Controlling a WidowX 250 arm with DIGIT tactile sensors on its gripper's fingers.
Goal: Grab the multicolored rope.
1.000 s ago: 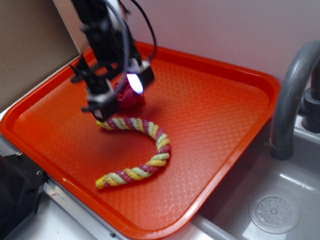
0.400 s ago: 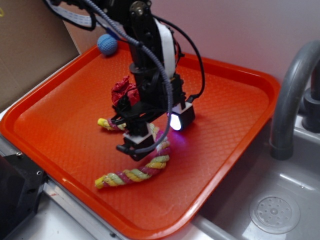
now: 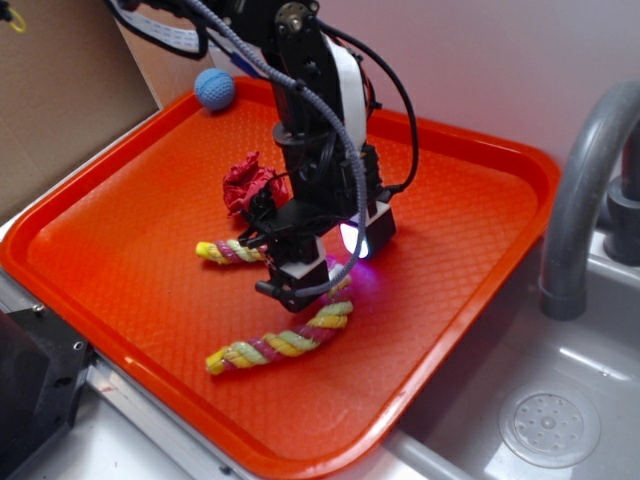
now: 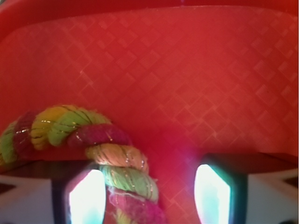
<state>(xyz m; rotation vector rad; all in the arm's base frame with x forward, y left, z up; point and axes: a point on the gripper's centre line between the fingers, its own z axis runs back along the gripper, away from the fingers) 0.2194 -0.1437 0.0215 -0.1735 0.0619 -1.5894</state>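
Multicolored rope (image 3: 285,342) lies curved on the orange tray (image 3: 130,240), toward the tray's front half; one end points at the tray's front-left edge, the other points left, in view left of the gripper. Gripper (image 3: 300,283) is down over the rope's bend. Wrist view: rope (image 4: 117,172) passes between the spread fingers (image 4: 86,198), close by the left one, gap to the right one, so unclenched, not pinching. Dark red wad (image 3: 247,186) just behind the rope. Blue ball (image 3: 214,89) at the tray's back-left rim. Grey faucet (image 3: 585,190) and sink (image 3: 540,400) right of the tray.
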